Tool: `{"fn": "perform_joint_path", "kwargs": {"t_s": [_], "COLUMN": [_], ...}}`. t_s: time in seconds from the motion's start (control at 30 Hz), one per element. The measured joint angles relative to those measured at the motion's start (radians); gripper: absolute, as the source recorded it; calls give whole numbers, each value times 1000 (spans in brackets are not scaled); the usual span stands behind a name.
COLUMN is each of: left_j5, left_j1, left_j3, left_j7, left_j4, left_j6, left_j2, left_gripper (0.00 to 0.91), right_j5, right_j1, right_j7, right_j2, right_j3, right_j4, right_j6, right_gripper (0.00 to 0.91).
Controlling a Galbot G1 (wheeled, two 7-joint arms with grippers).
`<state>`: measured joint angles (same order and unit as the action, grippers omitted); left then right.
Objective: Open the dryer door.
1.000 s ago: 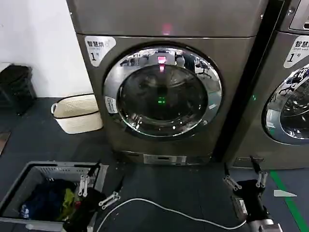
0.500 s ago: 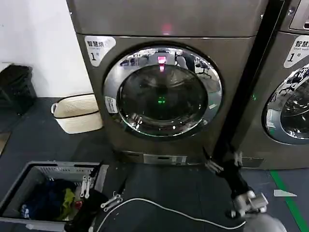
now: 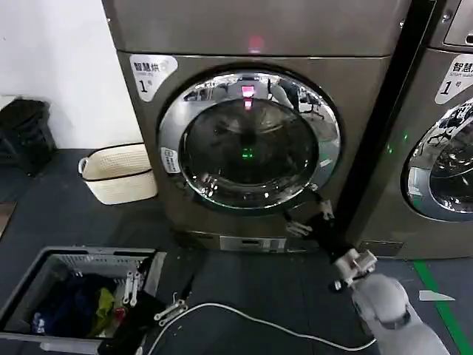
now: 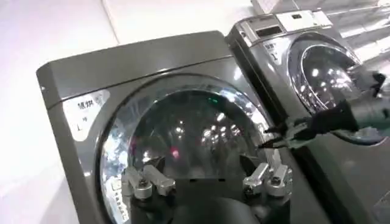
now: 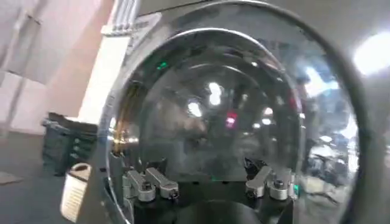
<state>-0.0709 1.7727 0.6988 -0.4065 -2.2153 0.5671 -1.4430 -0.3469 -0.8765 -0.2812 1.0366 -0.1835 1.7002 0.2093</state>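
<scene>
cream basket (image 3: 118, 174), grey crate (image 3: 44, 270), white cable (image 3: 251, 322)

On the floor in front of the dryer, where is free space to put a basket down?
Free floor lies between the cream basket and the grey laundry bin. It is crowded by the dryer at its lower right, where the right hand reaches, and near the white cable beside the left hand.

Head view: we look forward and down at the dryer (image 3: 251, 126) front and floor, from well back. Left wrist view: we look up from low past the left gripper (image 4: 207, 181) at the same door (image 4: 183, 146). Right wrist view: we sit near the door (image 5: 213, 115), facing its glass.
</scene>
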Motion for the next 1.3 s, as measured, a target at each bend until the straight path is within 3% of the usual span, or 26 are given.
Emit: {"fn": "perform_joint_path", "kwargs": {"t_s": [0.63, 1.3], "left_j5": [-15, -15], "left_j1": [5, 7], "left_j3": [-4, -2], "left_j7": [2, 2], "left_j4": [3, 2], "left_j6": [4, 1], "left_j2": [-16, -25], "left_gripper": [907, 907], "right_j5": [12, 49], "right_j1": [296, 437], "right_j7": [-2, -1], "right_j2": [114, 271], "right_j3": [224, 359], "right_j4": [-211, -366], "right_j6": [12, 12], "right_gripper": [907, 907]}}
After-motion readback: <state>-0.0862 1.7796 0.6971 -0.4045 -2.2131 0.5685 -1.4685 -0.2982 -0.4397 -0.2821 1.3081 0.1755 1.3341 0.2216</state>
